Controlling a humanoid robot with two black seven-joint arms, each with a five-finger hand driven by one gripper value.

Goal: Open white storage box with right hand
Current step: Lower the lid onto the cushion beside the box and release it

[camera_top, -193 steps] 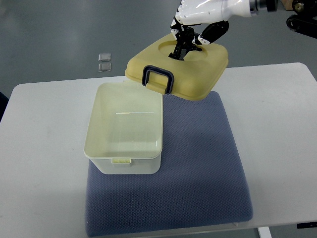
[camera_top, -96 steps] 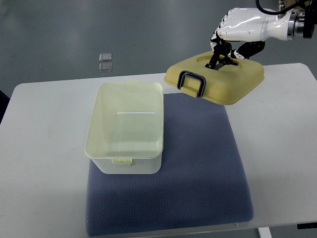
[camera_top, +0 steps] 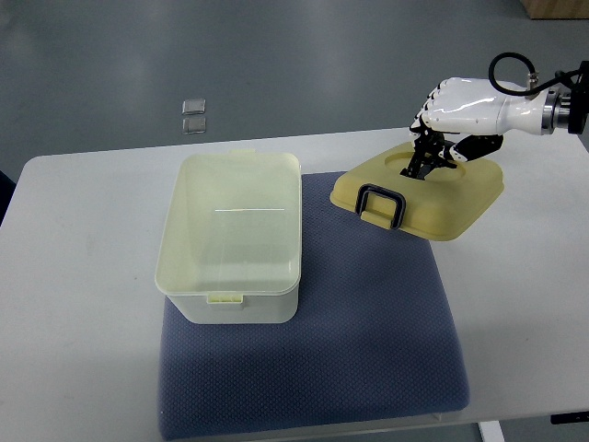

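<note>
While the right hand (camera_top: pixel 453 124) grips the lid (camera_top: pixel 419 189) from above — fingers (camera_top: pixel 425 158) curled into its top recess — the lid sits directly beneath it, and the open box (camera_top: pixel 232 239) stands well to its left on the mat (camera_top: pixel 368 341).

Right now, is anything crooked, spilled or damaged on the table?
Nothing spilled or damaged. The lid is off, gripped by the right hand, held skewed in the air and partly over the blue mat's right edge. The white storage box stands open and empty on the mat's left side, overhanging its top edge.
</note>
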